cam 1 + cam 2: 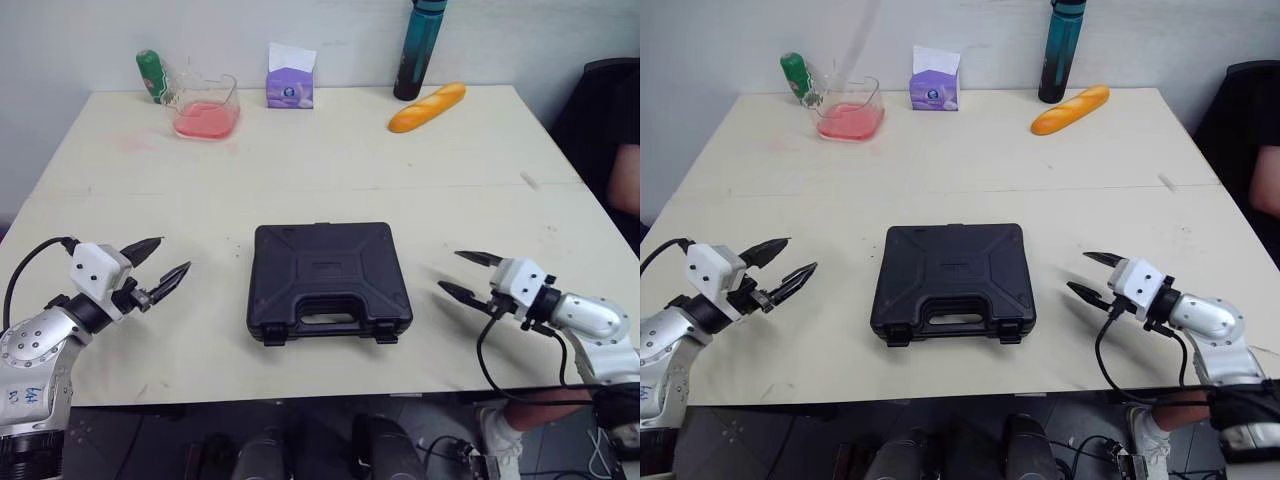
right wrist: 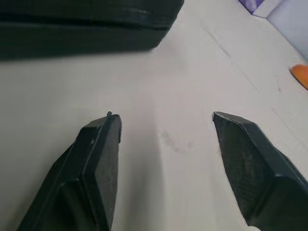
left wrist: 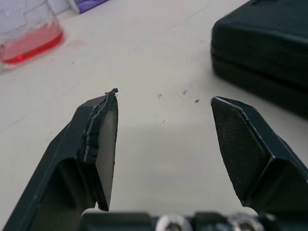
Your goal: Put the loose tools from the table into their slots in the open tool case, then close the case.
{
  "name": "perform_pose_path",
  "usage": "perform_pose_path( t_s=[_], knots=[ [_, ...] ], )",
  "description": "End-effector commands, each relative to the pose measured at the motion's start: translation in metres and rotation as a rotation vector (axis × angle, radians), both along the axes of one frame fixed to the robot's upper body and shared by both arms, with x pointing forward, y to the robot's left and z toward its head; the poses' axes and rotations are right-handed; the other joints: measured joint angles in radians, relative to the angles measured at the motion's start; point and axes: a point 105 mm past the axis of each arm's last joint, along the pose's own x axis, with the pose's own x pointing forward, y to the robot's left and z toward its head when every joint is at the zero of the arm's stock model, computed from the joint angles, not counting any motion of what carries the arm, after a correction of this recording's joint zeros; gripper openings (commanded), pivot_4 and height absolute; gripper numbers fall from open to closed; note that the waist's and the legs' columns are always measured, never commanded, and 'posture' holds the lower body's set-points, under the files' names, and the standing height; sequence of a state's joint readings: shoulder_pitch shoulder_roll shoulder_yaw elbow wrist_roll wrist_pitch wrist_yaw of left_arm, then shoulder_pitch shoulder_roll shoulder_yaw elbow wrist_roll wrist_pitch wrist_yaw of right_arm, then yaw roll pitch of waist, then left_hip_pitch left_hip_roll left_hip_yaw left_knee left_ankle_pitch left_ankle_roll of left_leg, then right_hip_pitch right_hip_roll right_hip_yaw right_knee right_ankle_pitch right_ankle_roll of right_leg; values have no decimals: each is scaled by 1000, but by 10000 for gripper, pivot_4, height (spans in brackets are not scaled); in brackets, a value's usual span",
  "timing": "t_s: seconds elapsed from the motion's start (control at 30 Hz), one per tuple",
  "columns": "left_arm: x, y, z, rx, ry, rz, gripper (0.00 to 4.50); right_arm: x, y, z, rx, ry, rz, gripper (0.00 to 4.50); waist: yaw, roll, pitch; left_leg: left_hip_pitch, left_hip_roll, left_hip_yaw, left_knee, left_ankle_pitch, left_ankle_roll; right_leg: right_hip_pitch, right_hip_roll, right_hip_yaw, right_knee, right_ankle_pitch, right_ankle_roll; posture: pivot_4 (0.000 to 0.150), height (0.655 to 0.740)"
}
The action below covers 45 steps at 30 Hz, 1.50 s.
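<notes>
A black tool case is seen lying flat near the middle of the bench, towards its near edge. Its lid is shut, and its handle is turned towards the robot.

The left gripper is held low over the bench to the left of the case and apart from it. Its fingers are spread wide and nothing is held between them. The right gripper is held in the same way to the right of the case, also apart from it, with its fingers spread and nothing between them.

Along the far edge of the bench are set a green bottle, a glass jug with pink liquid in it, a purple box, a tall dark bottle and a loaf of bread. Part of a person is seen at the right side.
</notes>
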State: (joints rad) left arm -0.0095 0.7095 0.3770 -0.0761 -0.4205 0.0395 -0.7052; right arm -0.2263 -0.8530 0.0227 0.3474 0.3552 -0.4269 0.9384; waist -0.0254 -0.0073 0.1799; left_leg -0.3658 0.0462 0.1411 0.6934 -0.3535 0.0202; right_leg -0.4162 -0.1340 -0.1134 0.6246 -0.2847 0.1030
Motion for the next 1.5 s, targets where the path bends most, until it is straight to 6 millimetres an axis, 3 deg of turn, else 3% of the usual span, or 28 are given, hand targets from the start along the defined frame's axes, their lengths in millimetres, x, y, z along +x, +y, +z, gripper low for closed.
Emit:
perform_pose_path(
  t_s=[0.03,0.2,0.3,0.43,0.47,0.5,0.67,0.83,0.9,0.97,1.17,1.5],
  knots=[
    [-11,0,9,-14,8,-22,32422,-10,-5,16,46,7,-6,31644,0,0,0,0,1,0,0,0,0,0,0,0,0,0,0,1500,7400],
    [-13,-5,5,-35,41,-58,32422,-21,5,12,96,73,27,31644,-2,0,0,1,1,2,0,0,-1,0,2,-1,-1,0,-1,1500,7400],
    [-7,-18,7,-79,50,-116,24070,-31,14,5,111,125,72,18151,3,0,0,2,1,3,0,-1,-1,0,2,-1,-2,-1,-1,1500,7400],
    [1,-26,7,-53,60,-147,5805,-39,21,1,110,146,96,0,19,0,0,2,0,3,0,-1,0,0,2,-1,-1,0,-1,1500,7400],
    [2,-28,7,-53,70,-160,1180,-40,22,1,110,144,98,0,21,0,0,2,0,3,0,-2,0,0,2,0,-1,0,-1,1500,7400],
    [4,-29,8,-50,70,-164,511,-41,23,1,110,143,99,0,22,0,0,2,0,4,1,-2,0,0,2,0,-1,0,-1,1500,7400],
    [12,-37,9,-59,91,-203,511,-50,31,-2,94,171,151,0,22,0,0,3,0,4,1,-2,0,0,3,0,-2,0,-1,1500,7400],
    [38,-50,6,-20,132,-226,511,-79,49,-18,58,335,287,0,34,0,0,3,-1,4,1,-2,0,0,3,0,-3,0,-1,1500,7400],
    [59,-53,5,-22,149,-201,511,-87,54,-26,38,394,307,0,37,0,0,4,-1,4,1,-2,1,1,2,0,-2,0,-1,1500,7400],
    [85,-62,3,-50,183,-187,511,-85,58,-28,44,386,287,0,46,-1,0,4,-1,4,3,-2,1,2,3,-1,-2,0,-1,1500,7400],
    [125,-91,-7,-35,246,-194,511,-81,71,-37,47,379,253,0,47,-1,0,2,-6,5,4,-4,2,2,4,-1,-1,0,0,1500,7400],
    [141,-116,-20,-30,290,-250,511,-76,87,-47,78,389,216,0,38,-3,0,-3,-7,5,6,-3,3,1,4,-4,-2,1,2,1500,7400]
  ],
)
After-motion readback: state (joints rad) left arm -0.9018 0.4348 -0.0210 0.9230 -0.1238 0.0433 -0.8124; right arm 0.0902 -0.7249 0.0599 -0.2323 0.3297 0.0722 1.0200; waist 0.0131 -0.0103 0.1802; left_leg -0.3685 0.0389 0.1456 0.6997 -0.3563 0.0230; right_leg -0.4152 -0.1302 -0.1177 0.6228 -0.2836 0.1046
